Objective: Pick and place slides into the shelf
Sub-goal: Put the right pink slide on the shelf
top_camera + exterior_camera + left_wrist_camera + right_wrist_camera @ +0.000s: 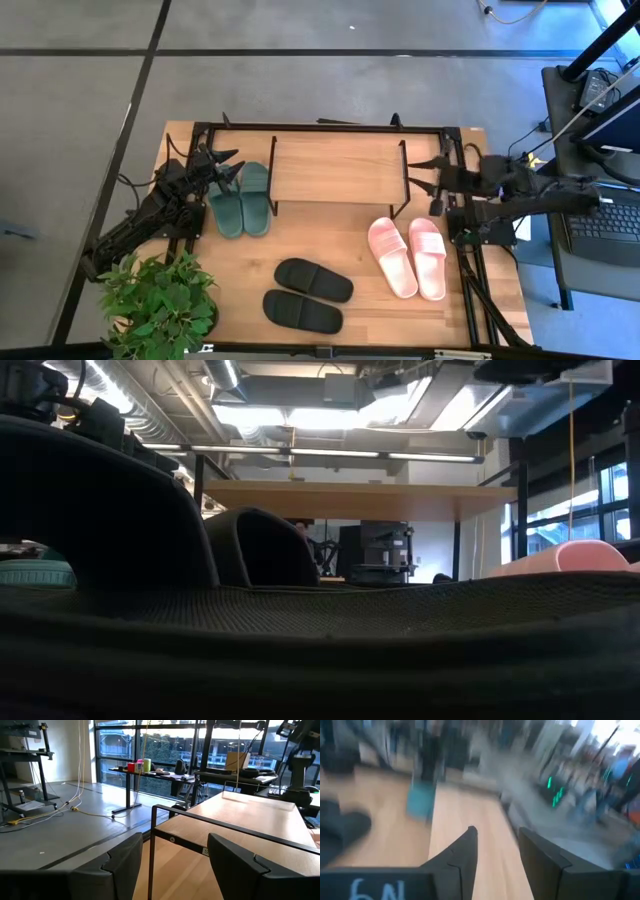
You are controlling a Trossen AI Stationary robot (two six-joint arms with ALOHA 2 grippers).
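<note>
From above, the shelf [338, 160] stands at the far side of the tabletop [345, 255], a light wooden board on black metal end legs. The dark green slides [241, 200] lie side by side at its left end, just outside the frame. The pink slides [408, 256] lie on the tabletop in front of the right part of the shelf, and the black slides [306, 295] lie nearer to the front edge, between the two other pairs. The left gripper [226, 170] is just beside the green pair, at the left end of the shelf, with its fingers spread apart and holding nothing. The right gripper [430, 172] is at the right end of the shelf, also with fingers apart and empty. A green plant [158, 300] stands at the front left corner.

In the low view, a black slide [300, 650] fills most of the picture, and a pink slide [565, 557] shows at the right.

In the left wrist view, the two fingers [122, 862] are apart, with a shelf bar [220, 822] between them.

In the right wrist view, the fingers [462, 852] are apart over the light wood, and the picture is blurred.
</note>
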